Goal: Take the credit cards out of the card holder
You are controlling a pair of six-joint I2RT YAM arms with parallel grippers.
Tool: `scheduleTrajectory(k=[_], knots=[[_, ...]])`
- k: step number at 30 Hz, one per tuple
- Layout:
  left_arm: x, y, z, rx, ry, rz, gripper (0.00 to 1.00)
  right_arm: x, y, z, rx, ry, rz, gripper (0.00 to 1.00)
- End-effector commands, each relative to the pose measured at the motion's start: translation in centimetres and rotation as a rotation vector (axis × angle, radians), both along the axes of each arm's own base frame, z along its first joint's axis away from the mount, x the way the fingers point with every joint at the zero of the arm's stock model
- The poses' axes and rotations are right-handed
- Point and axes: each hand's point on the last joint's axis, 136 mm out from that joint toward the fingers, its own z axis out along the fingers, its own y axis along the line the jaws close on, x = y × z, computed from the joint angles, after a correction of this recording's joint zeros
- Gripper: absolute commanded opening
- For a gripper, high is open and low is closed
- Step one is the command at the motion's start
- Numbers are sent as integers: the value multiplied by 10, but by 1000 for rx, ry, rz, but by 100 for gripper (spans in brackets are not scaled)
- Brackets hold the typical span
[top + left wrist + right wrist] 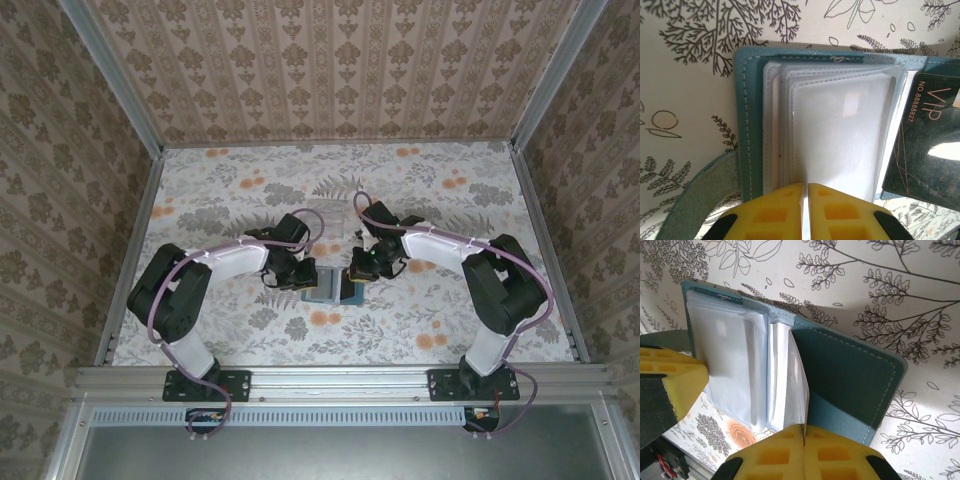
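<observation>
Arms both fold inward from their bases at the near rail, elbows out, wrists dipping toward the middle of the flowered table (420, 190), so you see the two grippers meet head-on over the card holder (322, 287). Left gripper (805, 205) comes in low from the holder's left edge; its yellow jaws stand together, clamped on the stack of clear sleeves (835, 135) over the left-hand panel. Right gripper (803, 447) also has its jaws pressed together, with a thin pale sheet (801, 390) standing on edge at the fold and running down into the seam between them. You cannot tell whether that sheet is a sleeve or a card. The holder lies open and flat at table centre, between the two wrists, its stitched teal edge showing around the sleeves. A dark card (932, 150) marked VIP sits tilted over the right-hand panel, its lower corner past the holder's edge; its far side is cut off by the frame. In the right wrist view one of the left arm's yellow fingers (675, 380) presses against the sleeves' outer edge. Room is generous: bare table on every side of the holder, with the papered walls (330, 70) well apart from both arms. A teal strap (700, 197) curves off at lower left, blurred and partly behind the finger. What the sleeves contain is too cloudy to read.
</observation>
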Motion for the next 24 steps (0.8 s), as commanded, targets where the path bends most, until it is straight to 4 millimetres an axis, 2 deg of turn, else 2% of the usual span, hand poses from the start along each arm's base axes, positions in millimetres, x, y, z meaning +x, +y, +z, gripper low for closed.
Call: scheduleTrajectory(k=[1, 5, 8, 14, 18, 24], knots=[[-9, 10, -1, 31, 22, 20, 13, 0, -7, 2, -40, 2, 3, 9], [-7, 8, 1, 22, 16, 18, 13, 4, 14, 4, 51, 12, 10, 9], [-8, 8, 0, 21, 18, 22, 13, 4, 21, 2, 67, 26, 9, 10], [-7, 7, 0, 14, 17, 22, 14, 1, 24, -3, 59, 44, 2, 13], [-7, 6, 0, 12, 17, 21, 13, -4, 23, -2, 49, 52, -9, 21], [-6, 5, 0, 12, 20, 21, 14, -12, 23, 0, 55, 64, -25, 21]])
